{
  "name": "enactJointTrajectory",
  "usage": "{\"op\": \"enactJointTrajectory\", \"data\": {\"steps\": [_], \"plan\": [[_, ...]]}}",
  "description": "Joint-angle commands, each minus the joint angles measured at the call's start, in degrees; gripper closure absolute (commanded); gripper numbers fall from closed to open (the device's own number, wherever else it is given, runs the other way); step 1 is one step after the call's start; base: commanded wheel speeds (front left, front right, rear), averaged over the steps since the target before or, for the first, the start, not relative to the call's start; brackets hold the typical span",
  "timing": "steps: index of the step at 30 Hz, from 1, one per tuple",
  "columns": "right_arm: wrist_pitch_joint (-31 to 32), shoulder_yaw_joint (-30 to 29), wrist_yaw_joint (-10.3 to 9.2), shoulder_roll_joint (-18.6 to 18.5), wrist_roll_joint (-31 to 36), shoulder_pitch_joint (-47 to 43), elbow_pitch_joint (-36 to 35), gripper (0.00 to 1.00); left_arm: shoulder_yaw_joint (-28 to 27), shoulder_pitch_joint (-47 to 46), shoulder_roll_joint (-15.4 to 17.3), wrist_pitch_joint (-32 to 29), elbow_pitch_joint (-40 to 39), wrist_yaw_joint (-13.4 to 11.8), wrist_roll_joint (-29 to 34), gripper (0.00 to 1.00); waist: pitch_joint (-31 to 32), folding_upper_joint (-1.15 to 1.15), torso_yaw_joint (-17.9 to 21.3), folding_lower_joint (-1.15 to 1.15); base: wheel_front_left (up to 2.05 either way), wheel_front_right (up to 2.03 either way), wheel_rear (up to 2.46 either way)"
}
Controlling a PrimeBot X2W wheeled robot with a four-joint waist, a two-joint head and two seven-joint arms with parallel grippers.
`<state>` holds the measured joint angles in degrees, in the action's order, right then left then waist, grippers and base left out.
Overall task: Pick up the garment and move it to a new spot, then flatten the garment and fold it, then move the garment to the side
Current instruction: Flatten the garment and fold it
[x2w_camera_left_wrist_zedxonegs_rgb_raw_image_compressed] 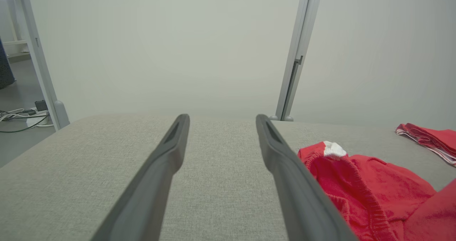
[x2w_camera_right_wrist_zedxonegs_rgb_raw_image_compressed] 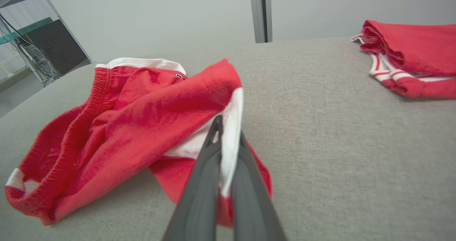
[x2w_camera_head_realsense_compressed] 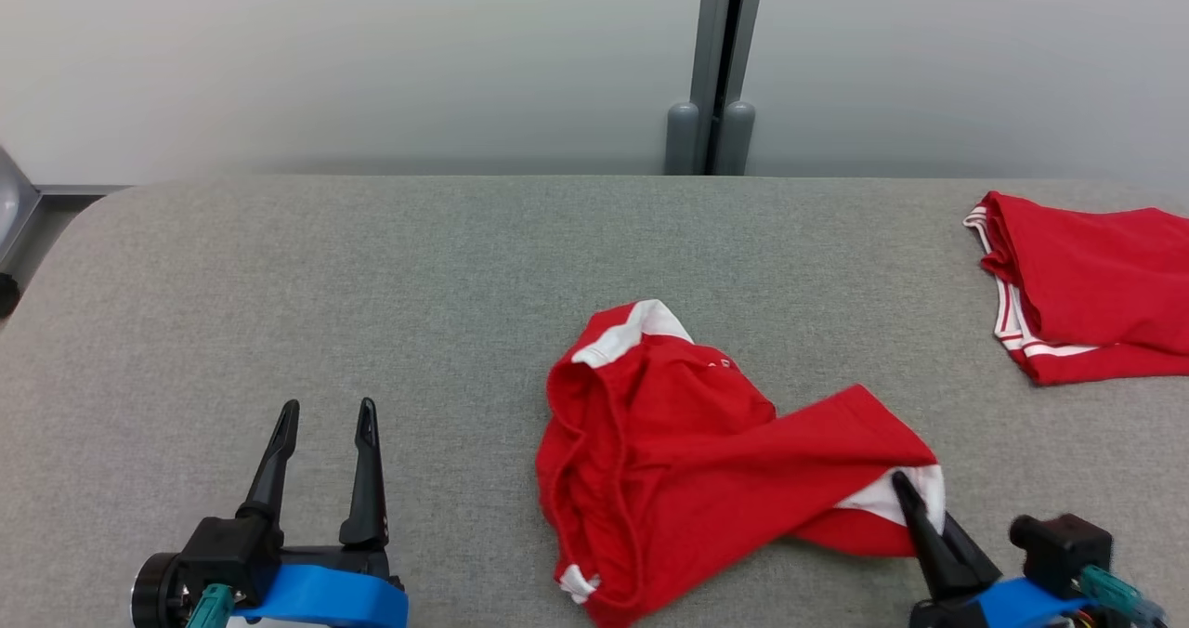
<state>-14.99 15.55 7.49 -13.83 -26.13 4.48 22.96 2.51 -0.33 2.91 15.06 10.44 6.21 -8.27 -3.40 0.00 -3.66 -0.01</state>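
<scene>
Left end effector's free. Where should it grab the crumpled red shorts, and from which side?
Probably the elastic waistband at the left edge of the red shorts, approached low from the robot's left. That gathered band forms a raised ridge facing the open left end effector; the right end effector is shut on the white leg hem opposite.

FREE: bare grey table top (x2w_camera_head_realsense_compressed: 372, 266) from 8 to 12 o'clock of the crumpled red shorts (x2w_camera_head_realsense_compressed: 669, 442); open gap at 2 o'clock | OBSTACLES: shorts mid-table; folded red garment (x2w_camera_head_realsense_compressed: 1096, 284) beyond gap, far right edge; partition post (x2w_camera_head_realsense_compressed: 715, 71) at 12 o'clock, behind table
</scene>
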Motion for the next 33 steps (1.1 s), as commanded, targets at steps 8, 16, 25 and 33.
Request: {"op": "enactJointTrajectory", "data": {"steps": [8,16,25,33], "plan": [[0.8,-8.4,0.01,0.9,2.8,-6.0,-3.1,0.00,-0.2,0.9,0.0,0.1,-0.1,0.1,-0.3,0.00,0.8,0.00,1.3,0.01,0.00,0.00,0.00],[0.1,-13.7,0.02,3.5,8.8,-5.3,-8.7,0.00,-0.5,1.3,0.0,0.1,-0.1,0.2,0.2,0.00,0.9,0.00,1.9,0.01,0.00,0.00,0.00],[-0.2,-14.3,0.02,8.4,12.2,-6.4,-16.2,0.00,-0.2,0.9,0.0,0.1,-0.5,0.4,0.9,0.00,0.7,0.00,1.9,0.01,0.00,0.00,0.00],[-0.3,-13.3,0.02,10.5,12.8,-7.6,-16.4,0.00,1.4,0.0,0.1,0.1,-0.2,0.8,3.2,0.00,0.2,0.00,2.0,0.01,0.00,0.00,0.00]]}}
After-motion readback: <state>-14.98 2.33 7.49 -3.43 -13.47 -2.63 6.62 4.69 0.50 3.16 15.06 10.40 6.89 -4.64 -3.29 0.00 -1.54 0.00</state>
